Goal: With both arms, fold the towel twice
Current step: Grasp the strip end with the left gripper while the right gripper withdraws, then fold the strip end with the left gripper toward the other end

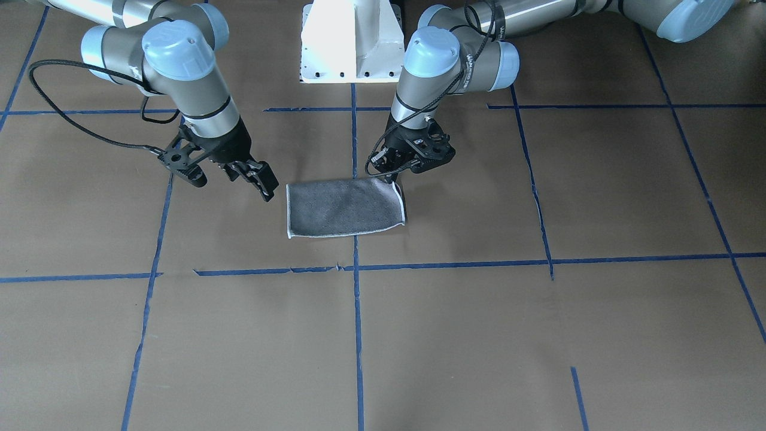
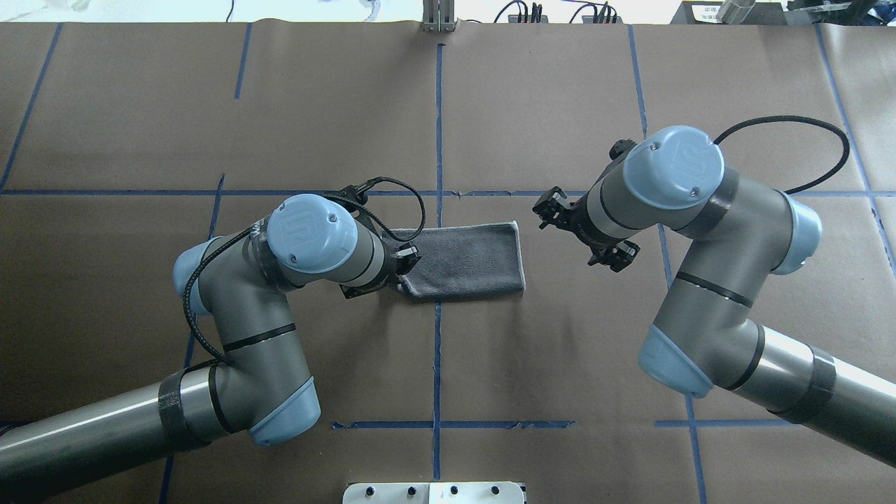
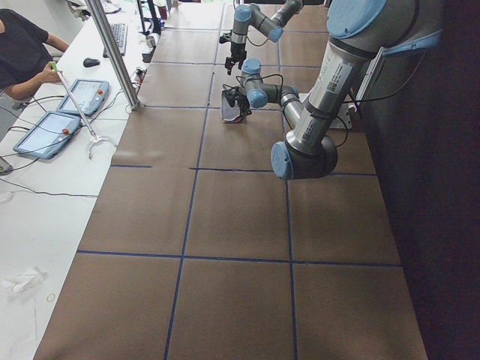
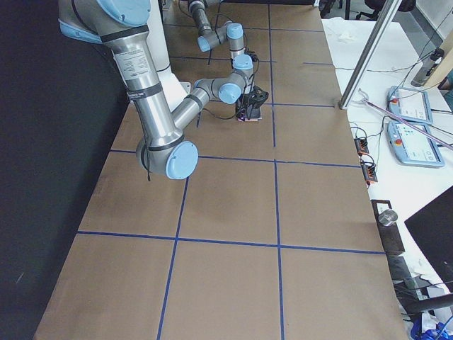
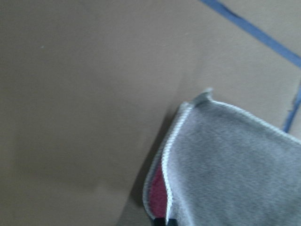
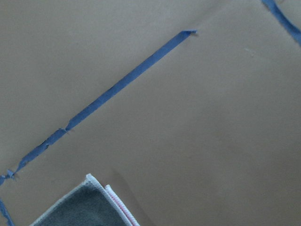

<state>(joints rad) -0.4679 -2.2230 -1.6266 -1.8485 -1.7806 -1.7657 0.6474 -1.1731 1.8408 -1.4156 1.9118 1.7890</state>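
Over the table (image 1: 479,335) the left arm (image 1: 431,78) bends steeply down and the right arm (image 1: 185,72) slants inward. The folded towel (image 1: 344,208) lies between them, grey side up. The left gripper (image 1: 392,175) pinches its corner. The right gripper (image 1: 254,178) hovers beside it, jaws apart.

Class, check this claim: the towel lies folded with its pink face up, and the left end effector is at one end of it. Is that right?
No. The towel lies folded with its grey face up, as the front-facing view shows; the left end effector is at one end of it.
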